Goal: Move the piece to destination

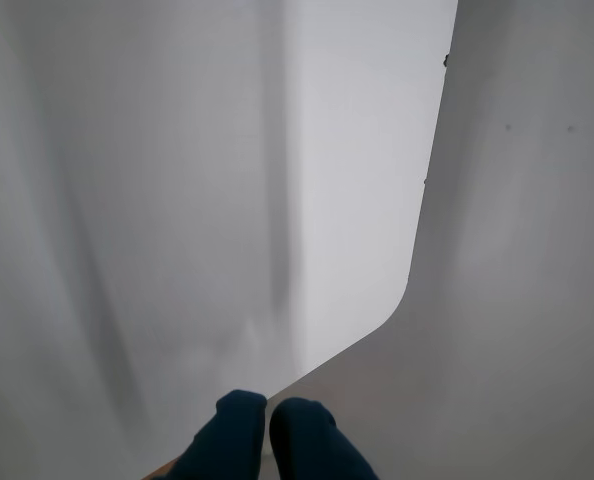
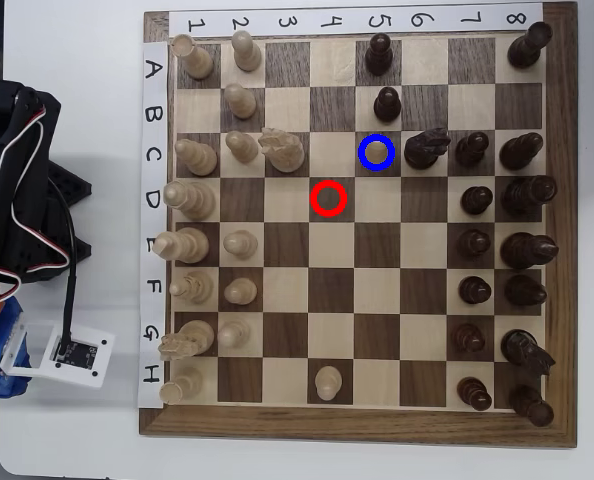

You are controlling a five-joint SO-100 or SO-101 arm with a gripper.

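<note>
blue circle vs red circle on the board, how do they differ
The blue circle rings a dark square in row C, column 5; the red circle rings a dark square in row D, column 4. The blue one lies right beside a dark knight; the red one has a cream knight diagonally next to it. Both rings look alike in size, and both squares are empty.

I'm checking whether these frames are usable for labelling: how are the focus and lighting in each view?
Wrist view: soft and hazy, showing only pale surfaces streaked with blurred grey shadows and the dark blue gripper tips low in frame, no board visible. Overhead view: sharp and evenly lit, with the wooden chessboard, the small cream pawn and the blue-ringed dark square all crisp, and short soft shadows.
</note>
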